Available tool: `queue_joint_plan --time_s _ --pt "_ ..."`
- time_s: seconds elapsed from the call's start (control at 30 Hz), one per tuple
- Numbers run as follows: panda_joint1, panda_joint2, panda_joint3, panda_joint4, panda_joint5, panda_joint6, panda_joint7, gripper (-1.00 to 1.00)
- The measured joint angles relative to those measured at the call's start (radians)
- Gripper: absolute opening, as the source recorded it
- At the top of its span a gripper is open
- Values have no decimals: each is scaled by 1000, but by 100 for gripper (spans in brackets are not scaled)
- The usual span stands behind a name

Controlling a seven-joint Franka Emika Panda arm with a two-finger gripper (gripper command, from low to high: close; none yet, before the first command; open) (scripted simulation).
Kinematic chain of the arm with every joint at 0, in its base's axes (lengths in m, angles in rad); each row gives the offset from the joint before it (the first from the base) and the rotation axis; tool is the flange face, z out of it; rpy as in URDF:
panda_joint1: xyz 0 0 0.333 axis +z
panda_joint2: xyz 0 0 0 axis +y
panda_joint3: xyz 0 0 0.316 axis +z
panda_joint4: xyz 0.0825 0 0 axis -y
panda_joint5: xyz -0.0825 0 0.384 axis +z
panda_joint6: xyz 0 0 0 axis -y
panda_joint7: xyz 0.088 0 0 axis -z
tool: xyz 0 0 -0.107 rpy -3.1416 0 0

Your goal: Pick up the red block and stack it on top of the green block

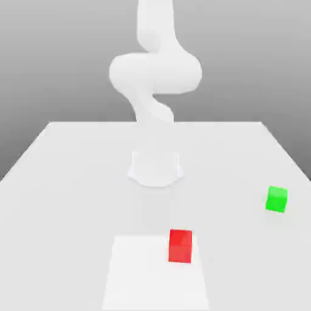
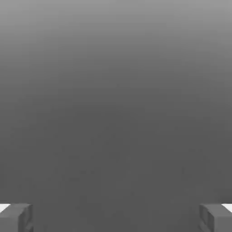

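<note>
Red block point(image 1: 180, 245): nearest the exterior camera; a plain red cube resting on the table, on the right-hand part of a brighter white square patch point(image 1: 140, 273) at the table's near edge.
Green block point(image 1: 276, 199): a plain green cube a little farther back, well apart from the red block, toward the exterior view's right and close to the table's right edge; it stands alone, with nothing on top of it.
Table point(image 1: 67, 182): pale, flat, running back to a straight far edge against a grey backdrop.
Arm point(image 1: 155, 73): white, rising from a round base point(image 1: 156, 168) behind both blocks at mid-table, bending high above the surface.
Gripper point(image 2: 116, 217): in the hand view the two grey fingertips point(image 2: 18, 217) stand at opposite sides with a wide bare gap between them, so the jaws are spread wide and hold nothing.
Blocks relative to gripper: neither cube lies between the fingers; plain grey lies between and beyond them, and both cubes rest untouched on the table.
</note>
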Motion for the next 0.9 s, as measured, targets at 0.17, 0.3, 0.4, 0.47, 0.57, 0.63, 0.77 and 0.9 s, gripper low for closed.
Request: queue_joint_plan --time_s 0.17,0.3,0.4,0.47,0.57,0.63,0.77,0.9 --pt "-26 179 66 -126 -33 115 81 0" --pt "-38 321 100 -224 -51 205 139 0" --pt "-42 433 119 -301 -54 277 178 0" --pt "-38 512 127 -356 -47 330 198 0" --pt "-19 641 136 -444 2 417 205 0" --pt "-13 704 141 -466 15 466 210 0" --pt "-7 814 122 -457 -38 557 253 0" --pt "39 925 60 -444 -106 650 302 0"
